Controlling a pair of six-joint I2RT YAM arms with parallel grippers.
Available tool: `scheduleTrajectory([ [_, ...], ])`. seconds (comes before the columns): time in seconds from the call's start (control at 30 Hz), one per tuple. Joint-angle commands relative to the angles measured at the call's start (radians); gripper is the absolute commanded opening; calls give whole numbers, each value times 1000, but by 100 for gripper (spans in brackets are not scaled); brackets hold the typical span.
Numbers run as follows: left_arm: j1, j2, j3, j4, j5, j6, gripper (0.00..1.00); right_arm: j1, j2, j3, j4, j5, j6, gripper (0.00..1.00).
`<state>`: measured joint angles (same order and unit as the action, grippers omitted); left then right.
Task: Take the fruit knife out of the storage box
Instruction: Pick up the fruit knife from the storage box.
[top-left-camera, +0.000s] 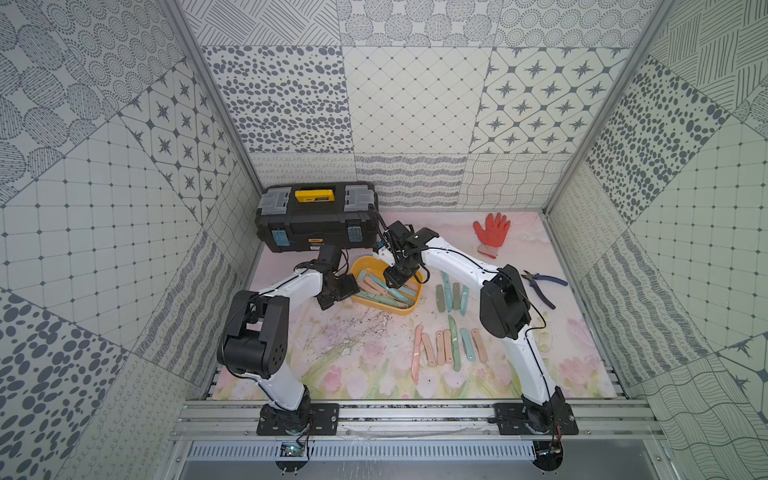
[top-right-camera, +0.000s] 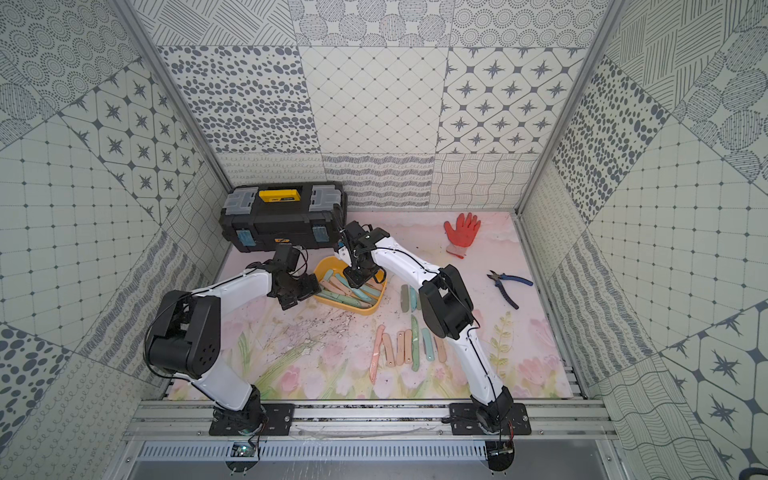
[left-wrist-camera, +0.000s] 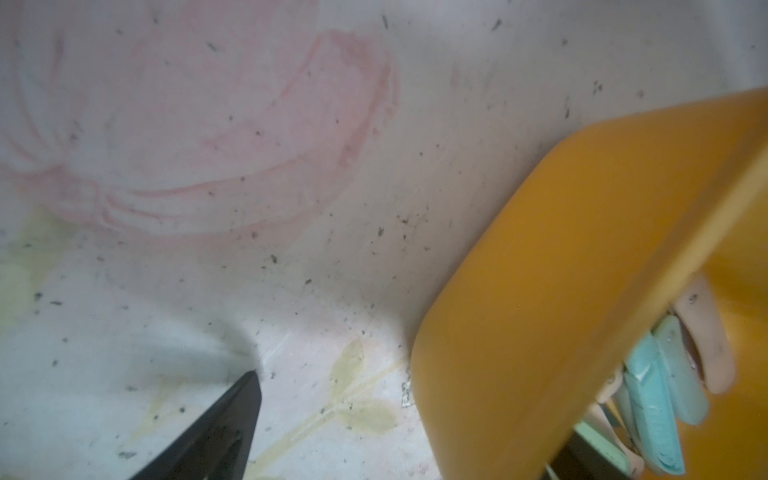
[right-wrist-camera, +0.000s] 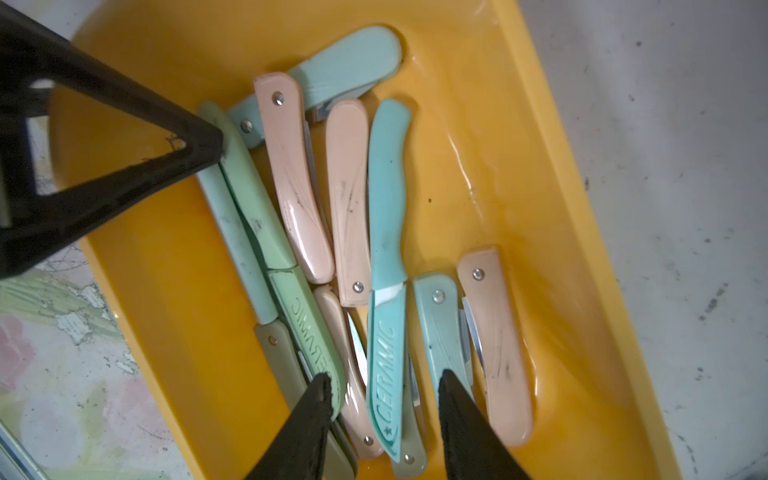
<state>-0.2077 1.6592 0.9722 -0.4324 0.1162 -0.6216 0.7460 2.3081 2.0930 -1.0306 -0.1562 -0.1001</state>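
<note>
One left tool (top-left-camera: 343, 296), one right tool (right-wrist-camera: 384, 386), both agape, empty, at one storage box (top-left-camera: 388, 309)

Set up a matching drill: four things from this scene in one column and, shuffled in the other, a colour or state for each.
Things:
1 glove
2 pliers
3 toolbox
4 storage box

Traits:
a holds fruit knives
b blue handles
c orange-red
d black with a yellow handle

Pairs: 1-c; 2-b; 3-d; 4-a
</note>
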Motion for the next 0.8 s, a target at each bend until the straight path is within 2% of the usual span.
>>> scheduleTrajectory([
  [0.0,0,-29,-22,-50,-22,-19,88,13,54,52,-52,24,-40,45],
  [0.37,-21,-71,-103,-44,-19,-43,87,33,100,73,-58,26,-63,46],
  [0.77,-32,-74,-112,-60,-25,-22,87,44,165,122,-83,11,-82,46],
])
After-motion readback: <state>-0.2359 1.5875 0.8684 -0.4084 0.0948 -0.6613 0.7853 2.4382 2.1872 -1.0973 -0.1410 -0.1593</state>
